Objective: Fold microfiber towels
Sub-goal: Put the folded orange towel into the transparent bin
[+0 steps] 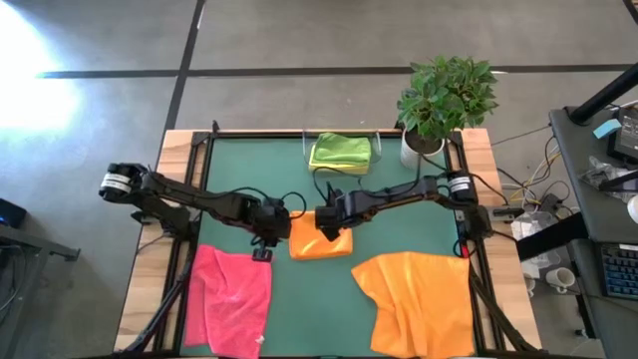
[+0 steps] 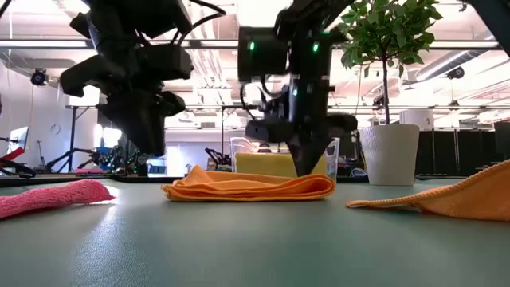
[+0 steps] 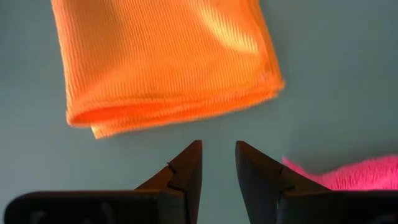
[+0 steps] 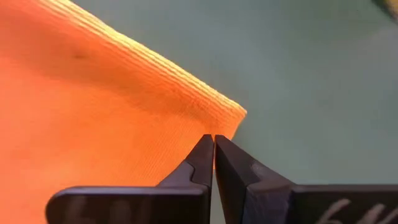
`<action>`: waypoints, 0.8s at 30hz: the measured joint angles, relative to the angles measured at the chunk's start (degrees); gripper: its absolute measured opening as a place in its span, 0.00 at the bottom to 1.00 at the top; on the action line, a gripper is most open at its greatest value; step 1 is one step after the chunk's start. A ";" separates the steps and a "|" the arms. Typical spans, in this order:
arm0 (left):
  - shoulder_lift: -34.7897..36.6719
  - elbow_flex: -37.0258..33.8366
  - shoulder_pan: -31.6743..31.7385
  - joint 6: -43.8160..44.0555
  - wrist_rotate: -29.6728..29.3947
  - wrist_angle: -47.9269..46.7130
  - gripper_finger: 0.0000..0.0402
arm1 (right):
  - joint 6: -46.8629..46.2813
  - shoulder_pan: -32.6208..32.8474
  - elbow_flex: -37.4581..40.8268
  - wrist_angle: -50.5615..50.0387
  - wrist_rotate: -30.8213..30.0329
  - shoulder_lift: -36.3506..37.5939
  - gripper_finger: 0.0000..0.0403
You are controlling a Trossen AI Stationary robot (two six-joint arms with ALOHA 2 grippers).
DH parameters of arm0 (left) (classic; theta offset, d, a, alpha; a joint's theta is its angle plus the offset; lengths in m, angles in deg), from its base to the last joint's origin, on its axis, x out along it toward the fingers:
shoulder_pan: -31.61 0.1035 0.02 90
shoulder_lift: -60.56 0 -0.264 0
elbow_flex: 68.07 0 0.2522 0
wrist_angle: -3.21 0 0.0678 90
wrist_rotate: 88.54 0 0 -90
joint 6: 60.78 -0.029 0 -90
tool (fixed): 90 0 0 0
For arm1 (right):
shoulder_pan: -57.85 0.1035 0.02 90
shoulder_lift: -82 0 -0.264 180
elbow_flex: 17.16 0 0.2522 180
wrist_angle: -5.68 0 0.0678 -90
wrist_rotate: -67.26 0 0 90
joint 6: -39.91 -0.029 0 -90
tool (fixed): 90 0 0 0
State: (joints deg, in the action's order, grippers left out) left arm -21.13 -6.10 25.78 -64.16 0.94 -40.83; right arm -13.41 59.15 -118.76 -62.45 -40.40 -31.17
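Microfiber towels, as we find them L to R on the green mat (image 1: 419,214): pink towel (image 1: 231,299) lies loose and rumpled at the front-left corner, partly over the mat's edge; we see its tip in the left wrist view too. Left gripper (image 1: 263,242) hangs just above the pink towel's far edge, next to the folded item; fingers (image 3: 186,171) slightly apart w/ nothing between them, clear of the cloth. Folded orange towel (image 1: 321,240) sits mid-mat, a flat layered packet, seen from table height as stacked folds. Right gripper (image 1: 329,227) is down on that packet near its right end; fingers closed tip to tip, at the corner of the fold. We can't tell whether any cloth is pinched. Second orange towel (image 1: 417,299) lies spread and unfolded at front-right, reaching the mat's near edge. Lime green towel (image 1: 341,153), folded, rests in a clear container (image 1: 377,143) at the back, centre. Potted plant (image 1: 446,98) in a white pot stands at the back-right corner, just beside that container.
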 joint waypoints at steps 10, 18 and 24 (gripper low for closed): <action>-0.02 0.04 -0.02 -0.28 0.01 -5.58 0.20 | 0.81 5.06 0.02 -4.37 -1.97 8.65 0.02; -0.02 0.07 0.21 -2.81 -1.16 -10.74 0.33 | -2.69 10.56 2.30 -13.18 -1.96 14.02 0.02; -0.02 0.07 1.41 -3.06 -8.29 -11.32 0.46 | -6.96 13.05 12.31 -12.60 -1.38 20.91 0.02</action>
State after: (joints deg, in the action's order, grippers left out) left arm -21.15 -6.04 27.19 -67.22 -7.34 -52.15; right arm -20.37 72.19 -106.45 -75.05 -41.78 -10.26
